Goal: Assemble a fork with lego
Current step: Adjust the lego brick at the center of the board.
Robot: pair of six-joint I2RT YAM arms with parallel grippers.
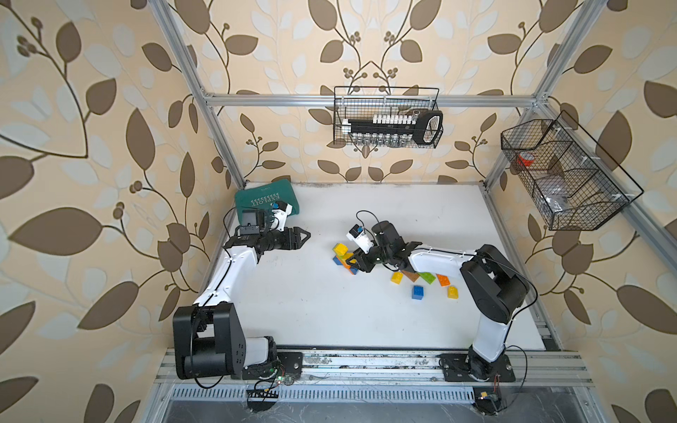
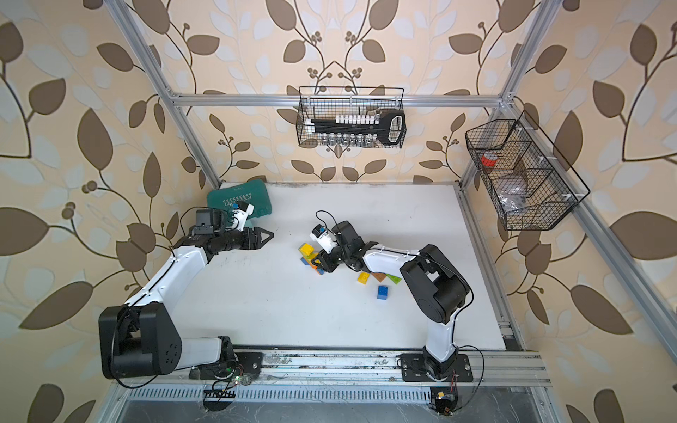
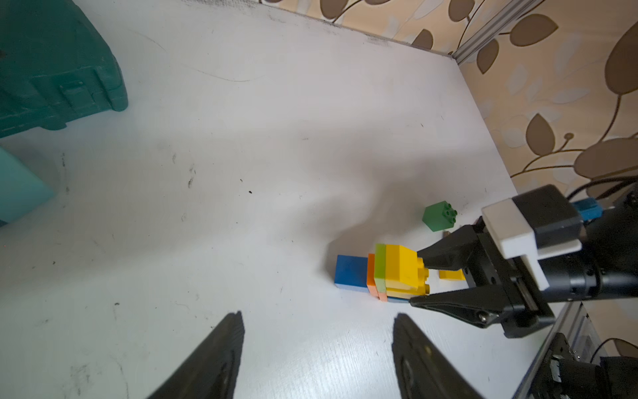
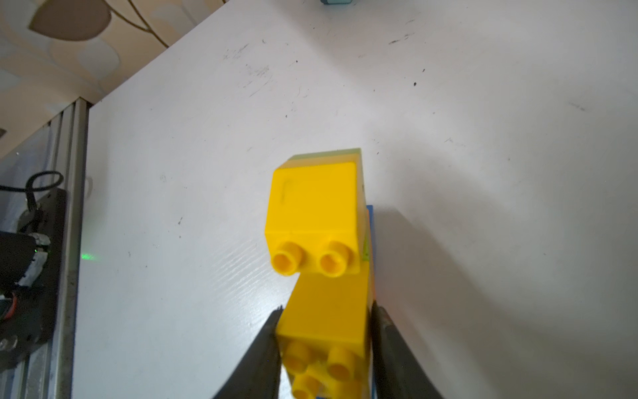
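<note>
Lego held: one yellow brick (image 4: 324,331), studs turned toward the wrist camera. It sits at the end of a joined stack (image 3: 379,273) that lies on its side on the white table (image 1: 329,318), a little left of centre.
Grip: the right gripper (image 4: 326,306) has its two fingers pressed on opposite sides of that yellow brick, pinching it.
Stack count: from the left wrist view, one blue layer, one orange, one pale green, then two yellow bricks, one above the other. Thin orange and blue edges beneath them are too small to count.
Right arm: base on the near rail, upper link rising to a high elbow. The white forearm (image 1: 436,258) reaches left and down, with the fingers low over the table.
Loose pieces: six loose bricks (image 1: 417,292) in a top view, near that forearm and some partly hidden by it. They are two yellow, one brown, one green, one orange and one blue, all apart from the stack.
Other pincer: the left gripper (image 3: 318,315) is spread wide with nothing between its fingers, well apart from every brick.
Left arm: base at the near left, white link running toward the far left. The wrist is bent so the fingers point right, above the table.
Around: one teal case (image 1: 263,199) in the far left corner, near the left wrist. Two wire baskets hang on the frame, a back basket (image 1: 340,110) and a side basket (image 1: 579,216).
</note>
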